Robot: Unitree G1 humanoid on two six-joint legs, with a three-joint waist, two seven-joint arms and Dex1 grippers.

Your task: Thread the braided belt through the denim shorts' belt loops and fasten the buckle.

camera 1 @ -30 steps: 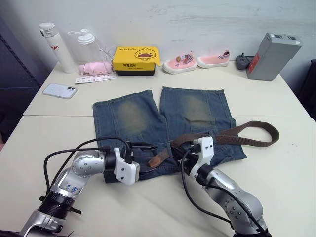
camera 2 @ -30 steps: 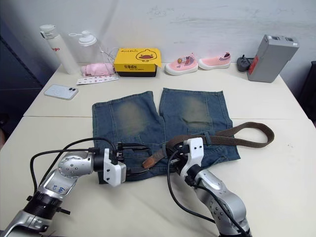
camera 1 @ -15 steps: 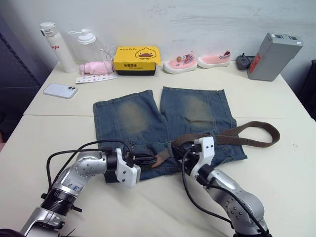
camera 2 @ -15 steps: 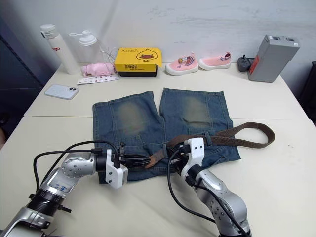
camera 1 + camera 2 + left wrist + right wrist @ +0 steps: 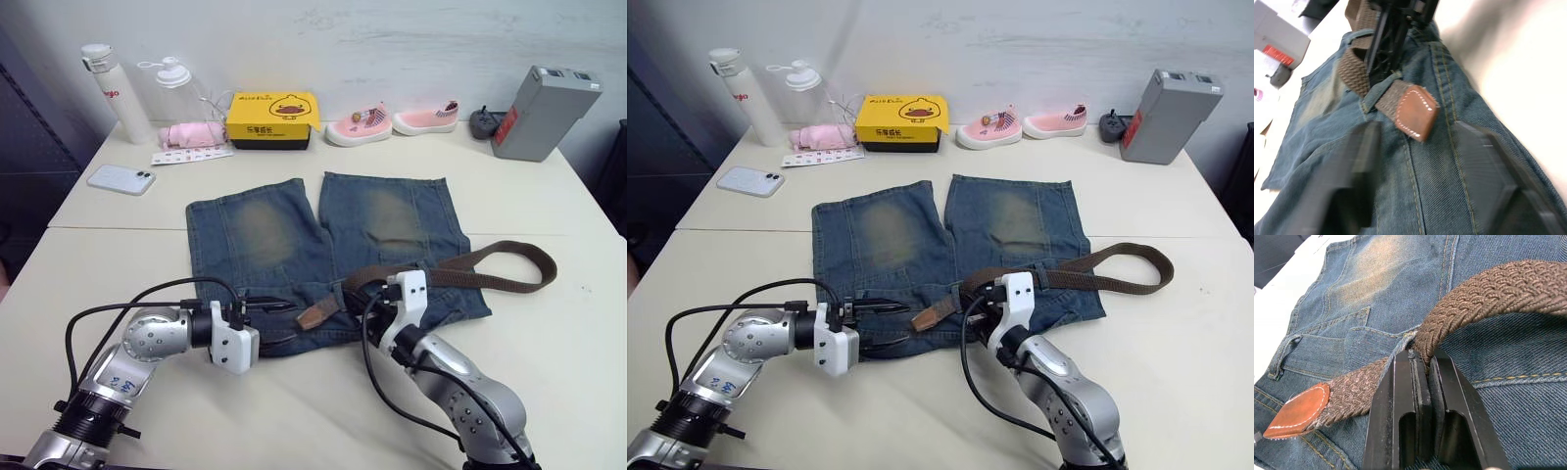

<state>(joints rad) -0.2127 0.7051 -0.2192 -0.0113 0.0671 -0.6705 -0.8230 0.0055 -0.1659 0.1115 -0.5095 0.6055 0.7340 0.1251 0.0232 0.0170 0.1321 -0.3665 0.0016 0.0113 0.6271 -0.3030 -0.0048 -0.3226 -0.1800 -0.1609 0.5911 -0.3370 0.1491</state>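
The denim shorts lie flat on the white table, waistband toward me. The braided belt runs from a loop at the right to its brown leather tip on the waistband. My right gripper is shut on the belt just behind that tip, where the strap bends. A denim belt loop lies further along the waistband. My left gripper stands open left of the tip, a little short of it, fingers wide apart. The buckle is out of view.
Along the table's far edge stand two bottles, a pink cloth, a yellow box, two pink shoes and a grey box. A phone lies at far left.
My left gripper, which had reached in to the belt's leather tip half a second ago, has drawn back to the left. The right gripper and the belt have stayed put.
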